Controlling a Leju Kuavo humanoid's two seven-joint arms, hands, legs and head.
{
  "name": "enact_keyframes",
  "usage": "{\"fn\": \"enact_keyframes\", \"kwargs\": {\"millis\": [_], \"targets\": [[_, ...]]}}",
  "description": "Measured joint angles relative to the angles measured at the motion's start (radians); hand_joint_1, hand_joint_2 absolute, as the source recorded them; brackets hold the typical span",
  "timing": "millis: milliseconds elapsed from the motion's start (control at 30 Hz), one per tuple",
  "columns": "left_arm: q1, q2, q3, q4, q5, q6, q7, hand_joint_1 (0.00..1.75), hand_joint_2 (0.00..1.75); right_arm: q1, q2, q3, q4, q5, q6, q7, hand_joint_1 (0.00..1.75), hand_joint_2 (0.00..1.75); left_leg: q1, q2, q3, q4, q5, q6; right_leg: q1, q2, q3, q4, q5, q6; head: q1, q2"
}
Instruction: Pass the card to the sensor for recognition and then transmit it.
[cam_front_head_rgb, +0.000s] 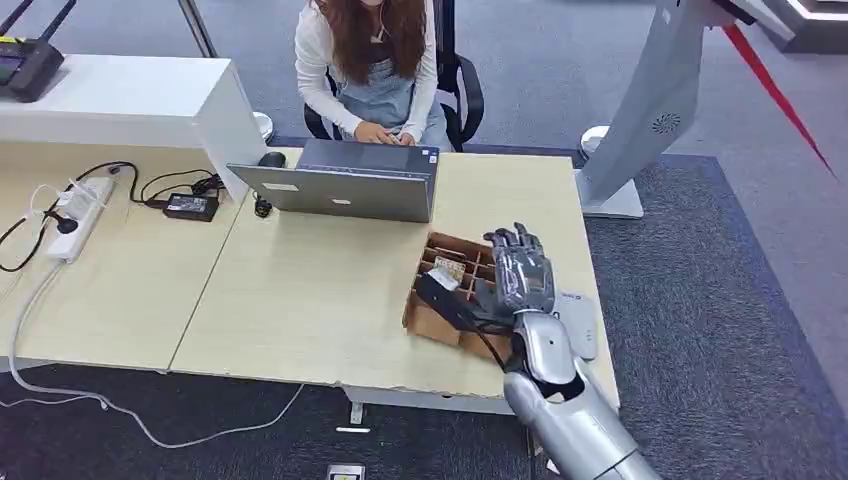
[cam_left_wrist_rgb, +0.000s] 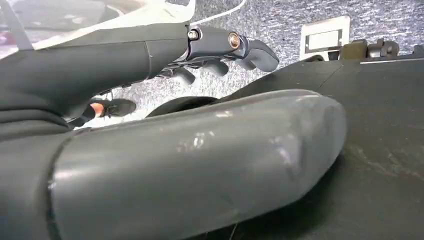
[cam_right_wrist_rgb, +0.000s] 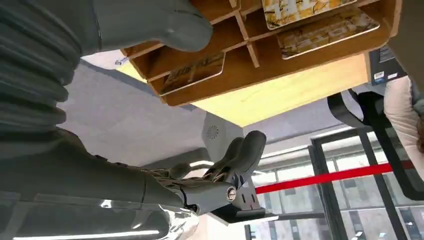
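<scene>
Over divided box (cam_front_head_rgb: 450, 290), right hand (cam_front_head_rgb: 520, 272) apparently empty, table edge (cam_front_head_rgb: 600, 330) close

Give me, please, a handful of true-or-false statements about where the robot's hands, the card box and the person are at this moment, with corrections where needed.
1. The right hand is over the brown compartmented box near the table's right end. True.
2. The box's compartments hold nothing. False: the right wrist view shows patterned cards lying in several compartments.
3. The person sits behind the open laptop, hands at its keyboard. True.
4. The right hand grips a card. False: its fingers are spread and nothing is seen in them.
5. The left hand is above the table. False: it hangs over grey carpet.
6. A white power strip lies on the table's left part. True.
</scene>
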Motion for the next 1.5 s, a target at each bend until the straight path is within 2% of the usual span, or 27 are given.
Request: {"fn": "enact_keyframes", "kwargs": {"millis": [867, 1500], "targets": [[-0.001, -0.001, 0.0, 0.0, -0.014, -0.008, -0.006, 0.0, 0.0, -0.016, 0.018, 0.014, 0.076, -0.019, -0.016, -0.011, 0.56, 1.75, 0.0, 0.0, 0.0, 0.0, 0.0, 0.0, 0.0, 0.0, 0.0, 0.0, 0.0, 0.0, 0.0, 0.0], [-0.004, -0.001, 0.0, 0.0, -0.028, -0.013, -0.011, 0.0, 0.0, -0.038, 0.025, 0.013, 0.161, -0.034, -0.054, 0.002, 0.59, 1.75, 0.0, 0.0, 0.0, 0.0, 0.0, 0.0, 0.0, 0.0, 0.0, 0.0, 0.0, 0.0, 0.0, 0.0]]}}
